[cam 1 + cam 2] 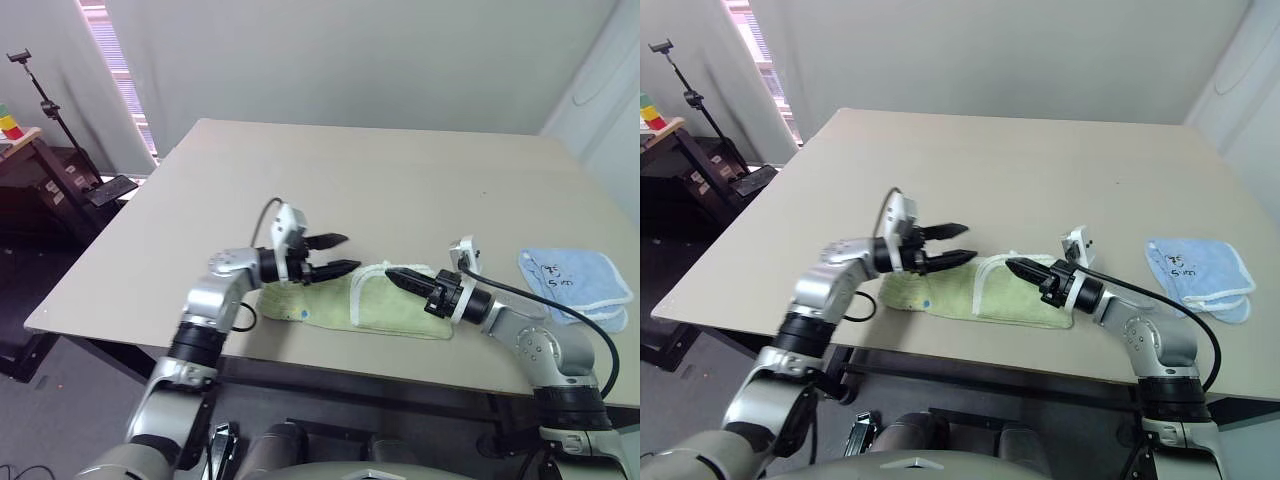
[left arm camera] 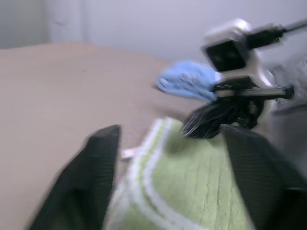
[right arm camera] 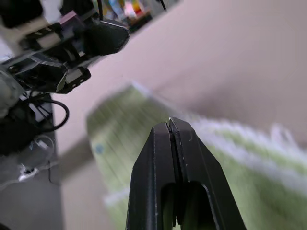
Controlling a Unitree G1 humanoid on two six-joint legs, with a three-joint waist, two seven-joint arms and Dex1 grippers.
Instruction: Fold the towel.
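The left gripper (image 1: 336, 254) hovers with its black fingers spread over the left end of the folded light green terry towel with white edging (image 1: 385, 305). The right gripper (image 1: 393, 274) has its fingers pressed together above it. The towel lies near the desk's (image 1: 350, 180) front edge; a light blue cloth (image 1: 575, 283) lies toward the right edge.

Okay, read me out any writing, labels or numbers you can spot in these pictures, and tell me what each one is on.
Dark handwritten marks on the light blue cloth: two short lines, too small to read for certain.
Small blue printed motif on the towel: too small to tell whether it holds letters.
Papers on the dark stand at the far left: blurred, not readable.
No other text shows on the table.
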